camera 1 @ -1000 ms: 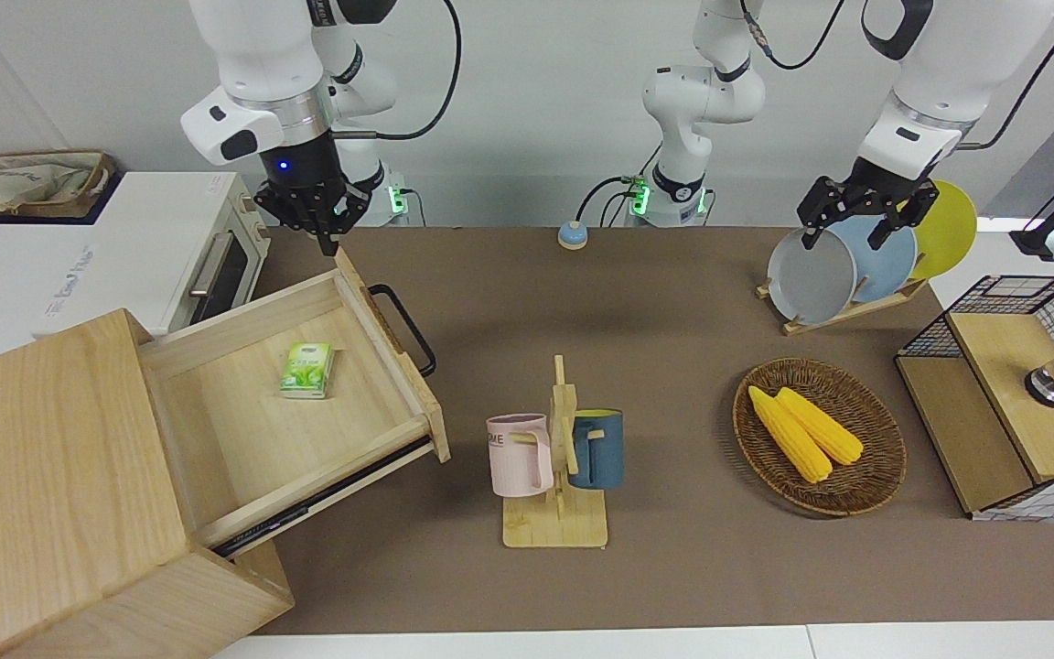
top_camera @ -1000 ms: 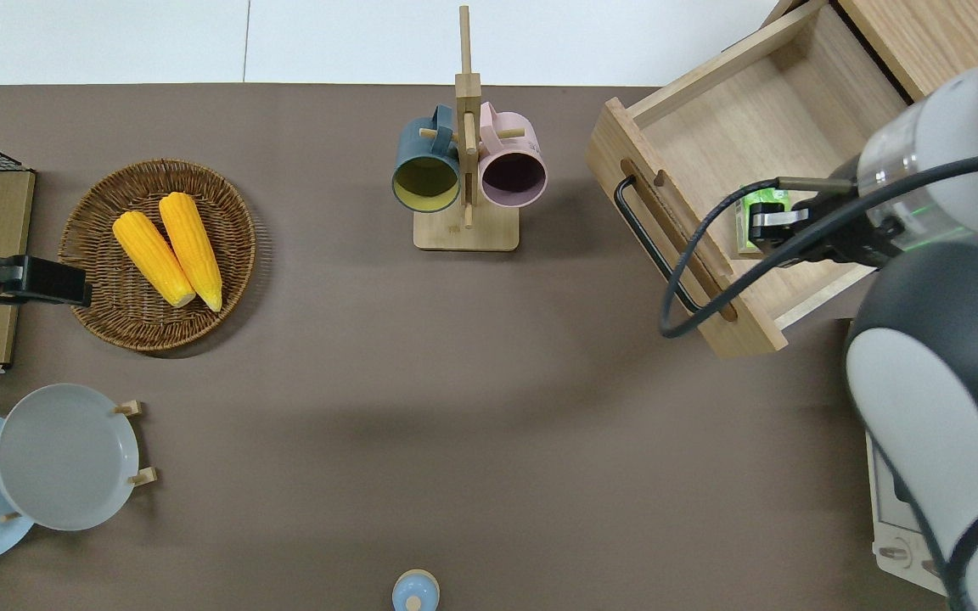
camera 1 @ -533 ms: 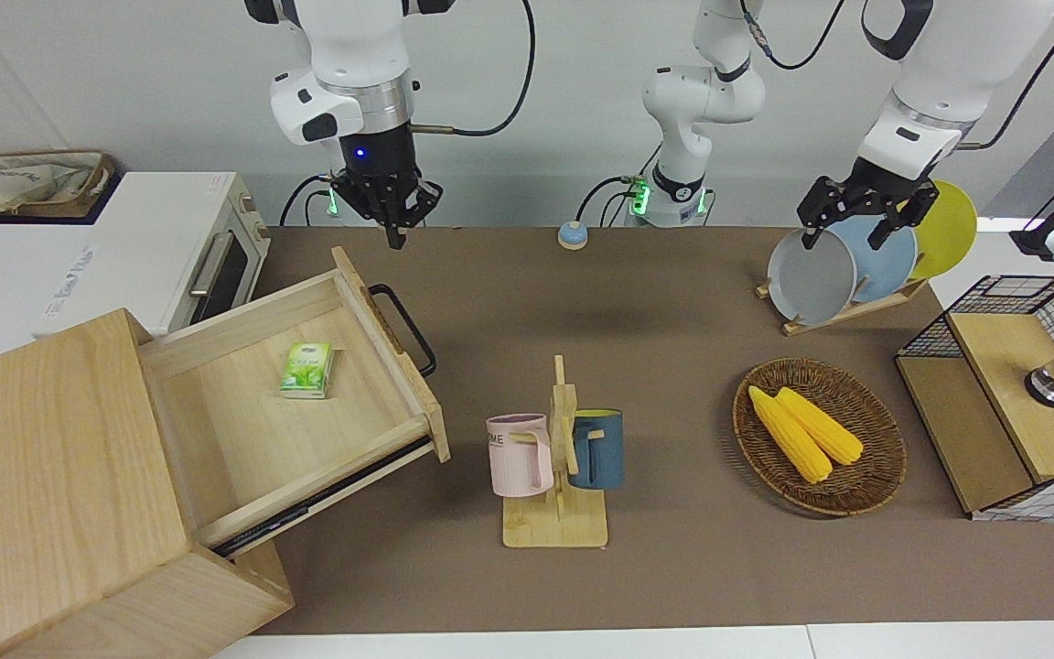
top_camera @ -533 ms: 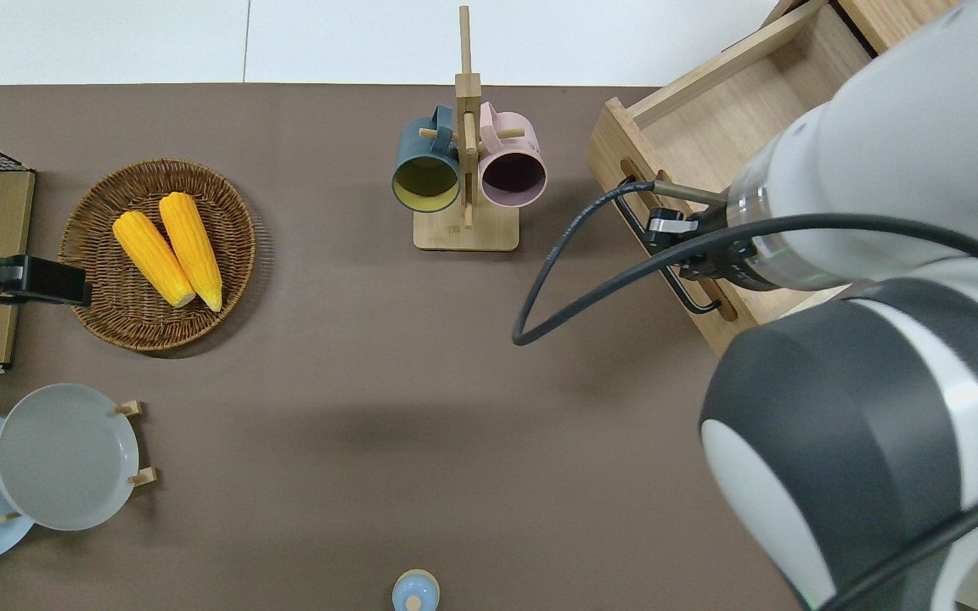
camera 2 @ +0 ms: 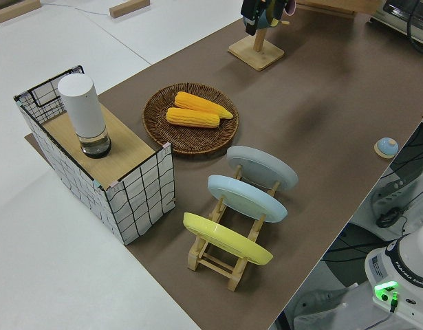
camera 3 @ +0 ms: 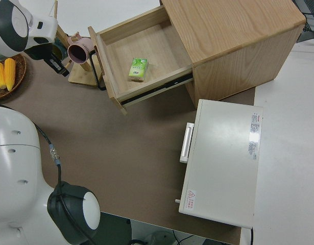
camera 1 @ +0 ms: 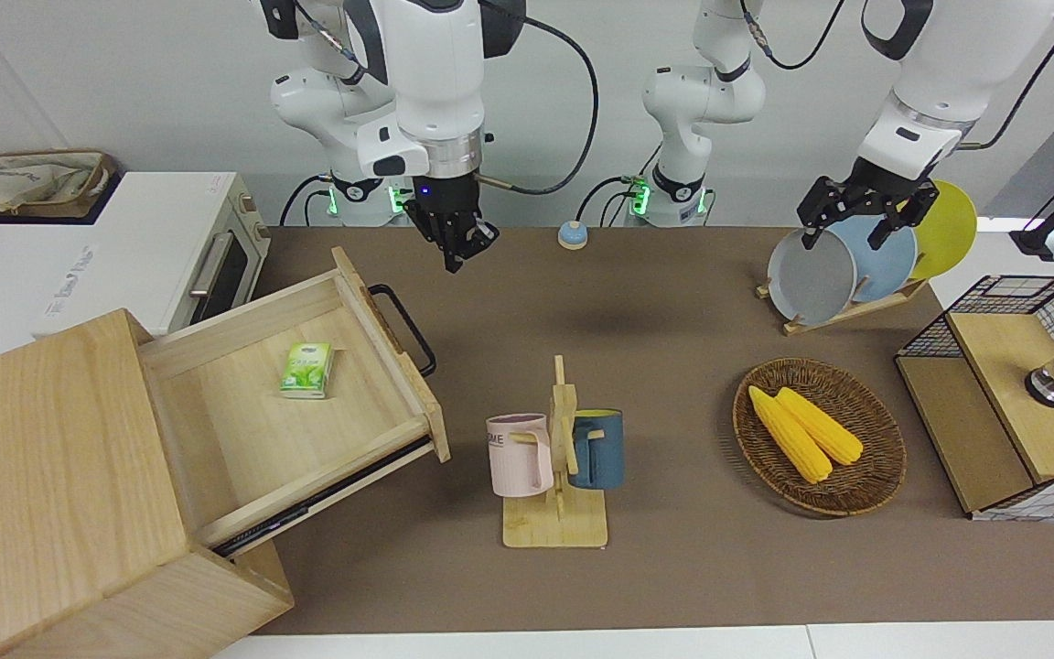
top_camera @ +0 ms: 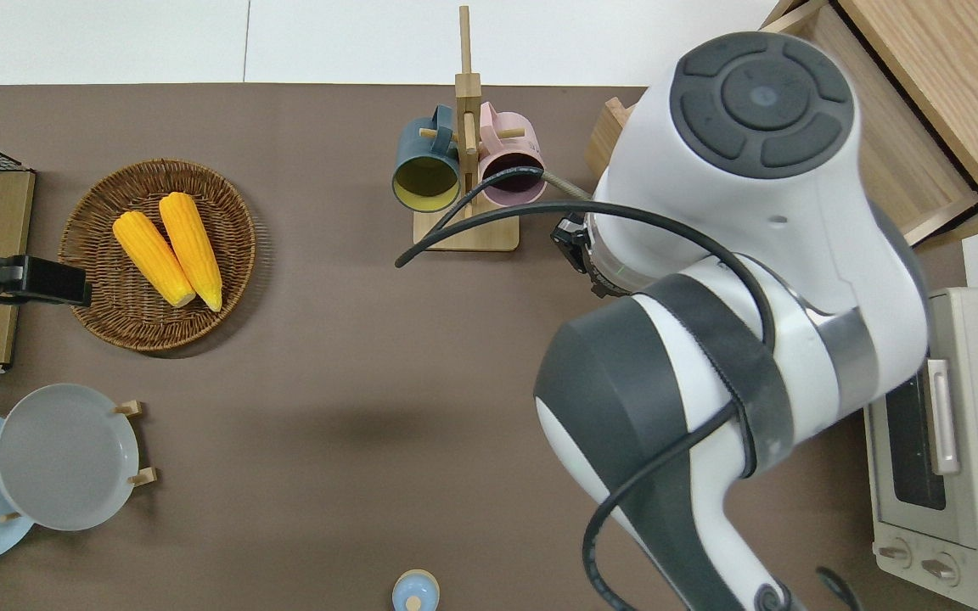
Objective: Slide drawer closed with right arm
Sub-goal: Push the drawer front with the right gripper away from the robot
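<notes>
Drawer (camera 1: 289,403) stands pulled well out of the light-wood cabinet (camera 1: 51,485) at the right arm's end of the table (camera 1: 673,302), a green packet (camera 1: 306,369) lying inside. Black bar handle (camera 1: 403,328) untouched. Right gripper (camera 1: 457,249) hangs in the air over bare table beside the drawer front, near the mug rack (top_camera: 465,170); jaws closed, empty. Left arm parked, jaws open

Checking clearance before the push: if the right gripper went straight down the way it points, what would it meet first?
Probably the bare brown table. The right gripper points down, clear of the drawer and its black handle; its exact spot is hidden overhead.
</notes>
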Robot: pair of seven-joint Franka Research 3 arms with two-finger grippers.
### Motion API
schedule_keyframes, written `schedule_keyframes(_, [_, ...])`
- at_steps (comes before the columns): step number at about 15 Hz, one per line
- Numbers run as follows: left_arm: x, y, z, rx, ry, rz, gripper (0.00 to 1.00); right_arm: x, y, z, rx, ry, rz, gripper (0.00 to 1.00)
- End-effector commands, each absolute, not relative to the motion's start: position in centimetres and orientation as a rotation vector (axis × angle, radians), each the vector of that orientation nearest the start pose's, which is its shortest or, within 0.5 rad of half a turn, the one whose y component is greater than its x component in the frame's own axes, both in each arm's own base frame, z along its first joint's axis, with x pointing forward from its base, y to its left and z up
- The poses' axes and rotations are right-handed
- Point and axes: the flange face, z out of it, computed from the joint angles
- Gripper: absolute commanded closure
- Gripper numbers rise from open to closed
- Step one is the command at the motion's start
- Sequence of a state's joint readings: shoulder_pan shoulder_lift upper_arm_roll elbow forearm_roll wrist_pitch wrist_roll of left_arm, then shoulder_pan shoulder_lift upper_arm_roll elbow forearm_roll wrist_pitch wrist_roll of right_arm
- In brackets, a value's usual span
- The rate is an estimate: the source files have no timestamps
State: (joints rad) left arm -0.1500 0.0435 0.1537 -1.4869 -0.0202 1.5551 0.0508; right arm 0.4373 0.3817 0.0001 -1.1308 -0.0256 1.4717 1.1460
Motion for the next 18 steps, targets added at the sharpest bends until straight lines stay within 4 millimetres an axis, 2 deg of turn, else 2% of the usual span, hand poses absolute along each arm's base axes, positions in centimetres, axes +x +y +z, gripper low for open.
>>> schedule_keyframes(1, [57.1,-0.2,64.1,-3.137,0.088,-0.052,0.00,60.8,27.8,55.9,-2.898,1.314,0.104,1.000])
schedule_keyframes(9, [57.1,-0.2,64.1,-3.137,0.088,-0.052,0.00,62.7,26.5,51.8,-2.784,1.459,0.114,1.000])
schedule_keyframes(13, [57.1,-0.2,64.1,-3.137,0.088,-0.052,0.00,63.0,26.2,50.9,-2.772,1.472,0.107,1.000])
schedule_keyframes(18, [57.1,-0.2,64.1,-3.137,0.088,-0.052,0.00,63.5,26.0,48.6,-2.758,1.475,0.076,1.000])
